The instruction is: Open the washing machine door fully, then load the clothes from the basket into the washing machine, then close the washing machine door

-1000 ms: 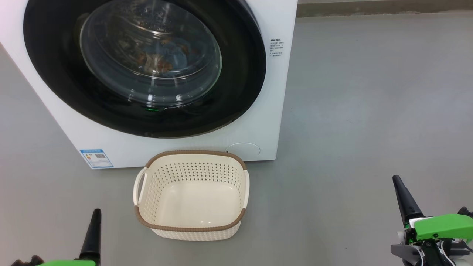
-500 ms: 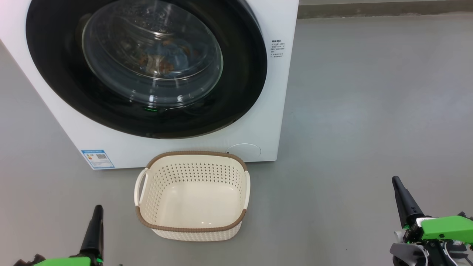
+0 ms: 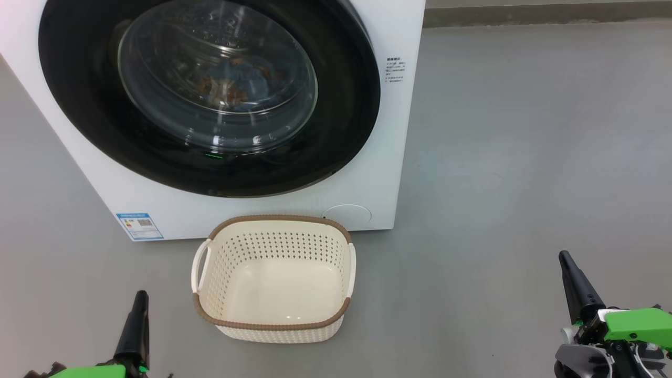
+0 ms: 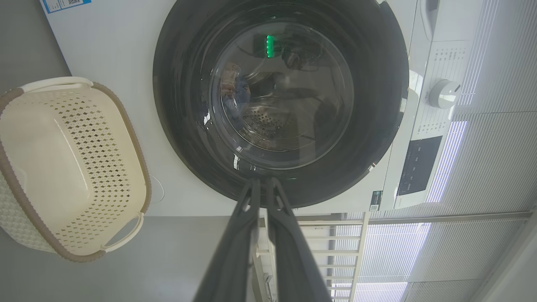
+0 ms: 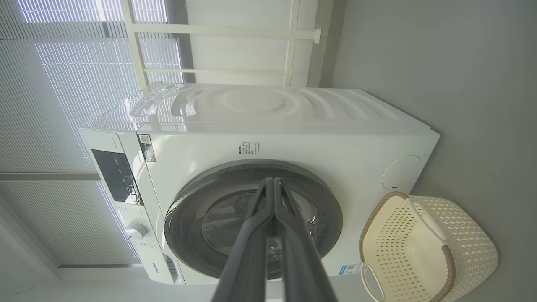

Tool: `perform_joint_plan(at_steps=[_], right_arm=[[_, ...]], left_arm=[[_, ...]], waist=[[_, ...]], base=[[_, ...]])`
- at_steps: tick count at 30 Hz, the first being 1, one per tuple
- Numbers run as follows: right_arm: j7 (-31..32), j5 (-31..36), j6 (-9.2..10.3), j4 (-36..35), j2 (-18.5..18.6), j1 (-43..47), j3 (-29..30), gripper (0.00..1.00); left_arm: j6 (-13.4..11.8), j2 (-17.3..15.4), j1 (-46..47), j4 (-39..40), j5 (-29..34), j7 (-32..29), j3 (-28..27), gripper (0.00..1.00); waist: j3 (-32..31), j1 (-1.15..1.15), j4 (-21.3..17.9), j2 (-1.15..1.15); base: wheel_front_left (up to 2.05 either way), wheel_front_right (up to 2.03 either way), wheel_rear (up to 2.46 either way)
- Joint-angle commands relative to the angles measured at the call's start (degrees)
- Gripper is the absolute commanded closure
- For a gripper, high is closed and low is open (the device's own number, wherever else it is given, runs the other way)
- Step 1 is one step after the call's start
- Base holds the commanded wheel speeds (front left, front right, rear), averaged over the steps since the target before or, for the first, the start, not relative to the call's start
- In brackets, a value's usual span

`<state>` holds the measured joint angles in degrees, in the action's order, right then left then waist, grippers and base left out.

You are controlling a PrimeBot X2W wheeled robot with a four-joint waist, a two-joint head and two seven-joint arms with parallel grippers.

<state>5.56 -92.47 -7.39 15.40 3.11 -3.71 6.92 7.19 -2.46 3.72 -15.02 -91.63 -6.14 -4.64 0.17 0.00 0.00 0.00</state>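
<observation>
The white washing machine [image 3: 378, 157] stands ahead with its round black door [image 3: 346, 131] shut flat against the front. Through the glass window, blue clothes [image 3: 236, 84] with orange-brown print lie in the drum. The cream basket [image 3: 273, 315] with a brown rim sits empty on the floor before the machine. My left gripper [image 3: 139, 296] is shut at the lower left, left of the basket, holding nothing. My right gripper [image 3: 564, 257] is shut at the lower right, well right of the basket. The left wrist view shows the door [image 4: 188, 126] and basket [image 4: 25, 209] beyond shut fingers [image 4: 247, 218].
Grey floor [image 3: 525, 157] spreads wide to the right of the machine. A wall base [image 3: 546, 13] runs along the back. In the right wrist view, window blinds [image 5: 63, 63] and a white rail [image 5: 218, 29] stand behind the machine, whose control panel [image 5: 115, 176] and dial [image 5: 136, 230] show.
Both grippers have stayed at about the same place in the head view. The view itself has drifted a little. Door, basket and clothes are unchanged.
</observation>
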Motion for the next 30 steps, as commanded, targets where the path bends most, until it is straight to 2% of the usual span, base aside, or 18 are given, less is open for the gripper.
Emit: perform_joint_plan(at_steps=[1, 30], right_arm=[[0.41, -0.22, -0.1, -1.41, 0.24, -2.42, -1.03, 1.0], [0.61, -0.02, -0.1, -1.39, 0.08, -2.44, -0.79, 1.0]], left_arm=[[0.3, -0.43, 2.48, 0.96, -0.49, -0.4, -1.93, 1.0], [0.3, -0.43, 2.48, 0.97, -0.48, -0.4, -1.94, 1.0]], waist=[[0.0, 0.0, 0.0, 0.0], [0.0, 0.0, 0.0, 0.0]], base=[[0.0, 0.0, 0.0], [0.0, 0.0, 0.0]])
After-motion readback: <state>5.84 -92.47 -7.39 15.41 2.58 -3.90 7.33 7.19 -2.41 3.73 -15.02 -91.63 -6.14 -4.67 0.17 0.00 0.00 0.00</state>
